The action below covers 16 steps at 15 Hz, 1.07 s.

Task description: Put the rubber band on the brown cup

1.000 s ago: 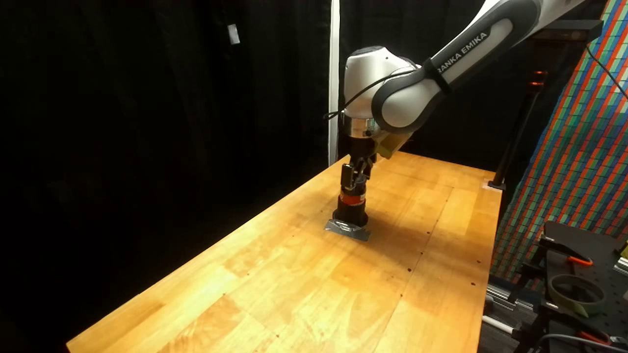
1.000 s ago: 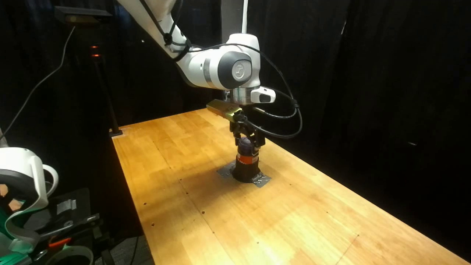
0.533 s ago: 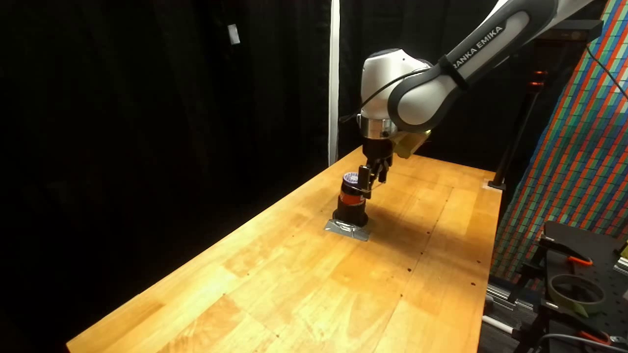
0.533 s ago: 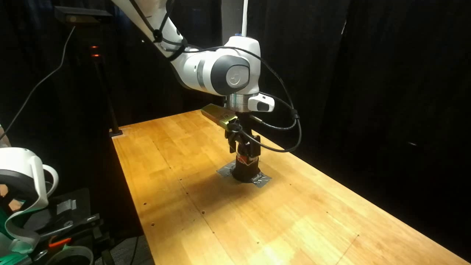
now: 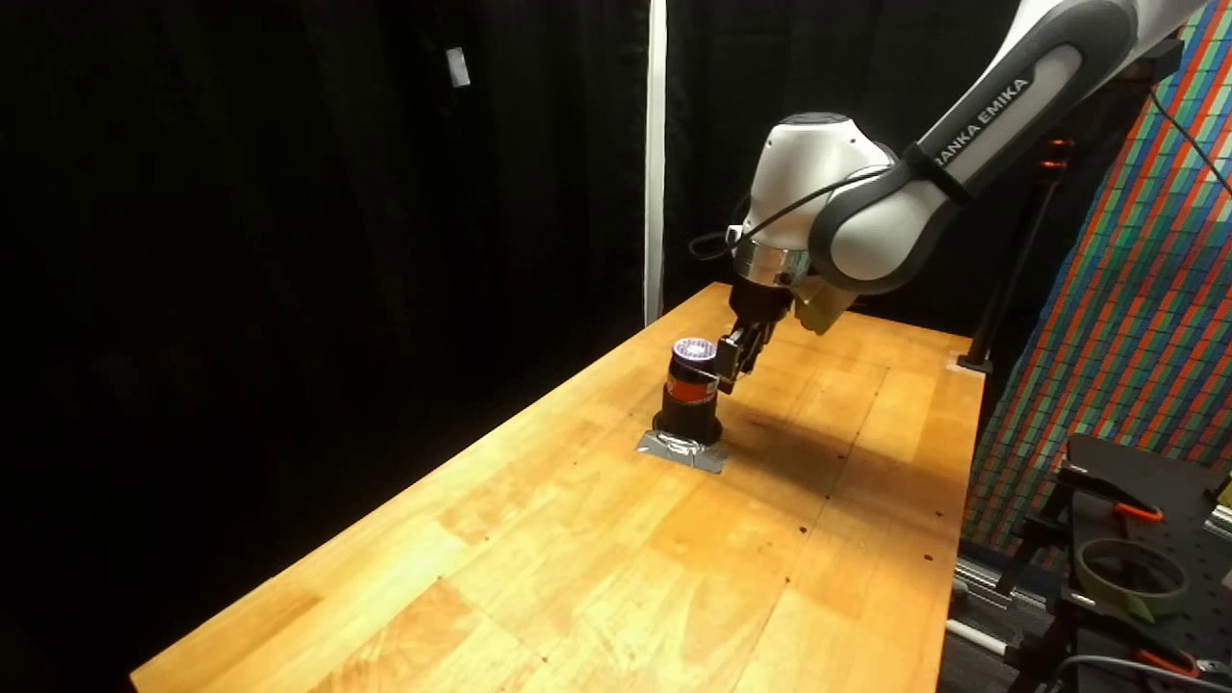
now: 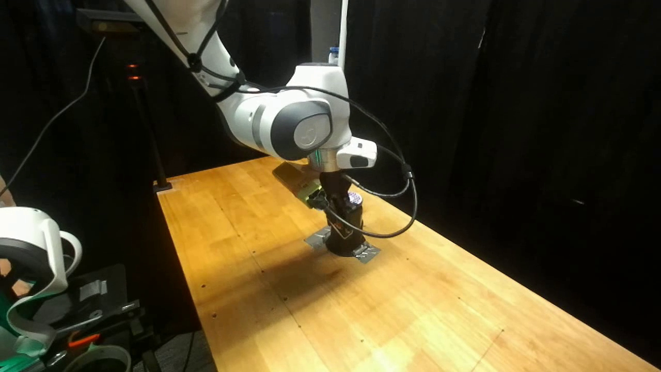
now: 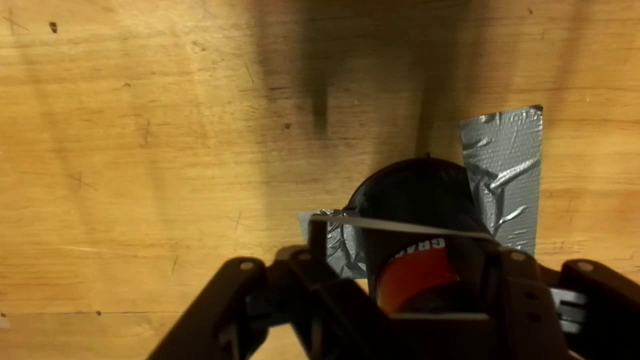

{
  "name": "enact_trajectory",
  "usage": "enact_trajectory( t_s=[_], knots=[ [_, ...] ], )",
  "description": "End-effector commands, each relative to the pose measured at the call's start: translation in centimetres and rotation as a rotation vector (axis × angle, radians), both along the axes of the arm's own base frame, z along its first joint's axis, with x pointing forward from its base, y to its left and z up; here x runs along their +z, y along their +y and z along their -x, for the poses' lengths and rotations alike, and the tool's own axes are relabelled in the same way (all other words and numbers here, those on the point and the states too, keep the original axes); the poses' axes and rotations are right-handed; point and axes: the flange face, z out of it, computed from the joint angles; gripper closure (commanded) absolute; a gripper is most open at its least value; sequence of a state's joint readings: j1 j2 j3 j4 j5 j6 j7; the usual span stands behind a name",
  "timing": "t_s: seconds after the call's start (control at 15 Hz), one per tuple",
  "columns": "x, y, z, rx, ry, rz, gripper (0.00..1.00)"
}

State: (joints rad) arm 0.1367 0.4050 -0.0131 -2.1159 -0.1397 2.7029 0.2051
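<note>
At the brown cup point(image 5: 690, 393), upright and taped down at the foot, look for the rubber band point(image 7: 415, 228), drawn taut as a pale strand across the cup in the wrist view. Cannot tell whether looped fully round or only held against one side. Apparently hooked over the fingers point(image 7: 318, 242) of the gripper point(image 7: 407, 240), spread well apart and pinching nothing, just beside the cup. Beware of an uneven release: with one finger freed before its mate, likely to spring sideways over the purple-and-white top and away. Beware too of rising while hooked, liable to drag the loop upward and off. With a hard pull outward, a risk of slipping free too soon, from overstretching. With a bump against the cup, possible loosening of the silver tape point(image 7: 505, 175). Below, on the wooden table point(image 5: 616, 539), a probable landing place for a stray band.
</note>
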Motion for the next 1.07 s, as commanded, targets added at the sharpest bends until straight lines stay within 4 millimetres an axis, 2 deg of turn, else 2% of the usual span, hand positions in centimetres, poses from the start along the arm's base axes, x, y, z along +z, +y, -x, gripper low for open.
enact_trajectory(
  t_s=[0.0,0.2,0.47,0.53,1.0],
  knots=[
    [0.4,-1.7,3.8,0.014,-0.090,-0.009,0.66],
    [0.3,-2.8,6.0,0.040,-0.189,-0.029,0.88],
    [-0.2,-3.2,8.3,0.110,-0.380,-0.067,0.99],
    [-0.3,-3.4,9.0,0.134,-0.429,-0.069,0.93],
    [-1.4,-3.4,12.8,0.287,-0.676,-0.156,0.91]
  ],
)
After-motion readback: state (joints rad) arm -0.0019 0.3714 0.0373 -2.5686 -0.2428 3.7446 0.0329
